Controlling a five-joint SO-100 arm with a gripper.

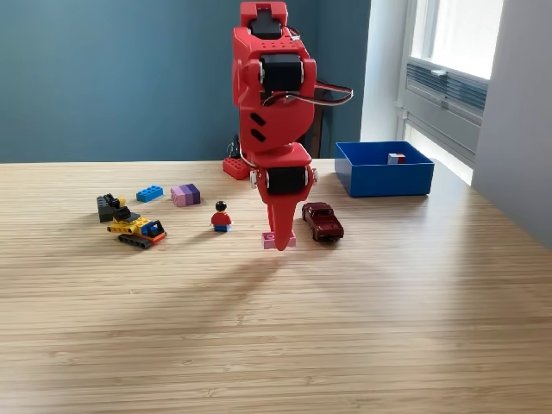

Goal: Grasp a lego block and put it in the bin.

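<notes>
Currently, from the exterior view's left to right, the desk (362, 345) carries a yellow toy digger (136, 228), a blue brick (149, 193), a small figure (222, 216), the red arm's fingers (280, 239) grasping a pink block (277, 240), a dark red car (323, 222), and the blue bin (384, 178) well apart.

The scene is lit by soft daylight from a window (448, 52) at the exterior view's upper right, where the panes are washed out to near white. A pale sheen is spread across the wooden table (276, 345) toward the exterior view's right. Broad, faint shadows are cast by the red arm (274, 112) toward the lower left of the exterior view. The teal wall (112, 78) is evenly and dimly lit. Focus is sharp throughout, and no edge distortion is seen.
</notes>
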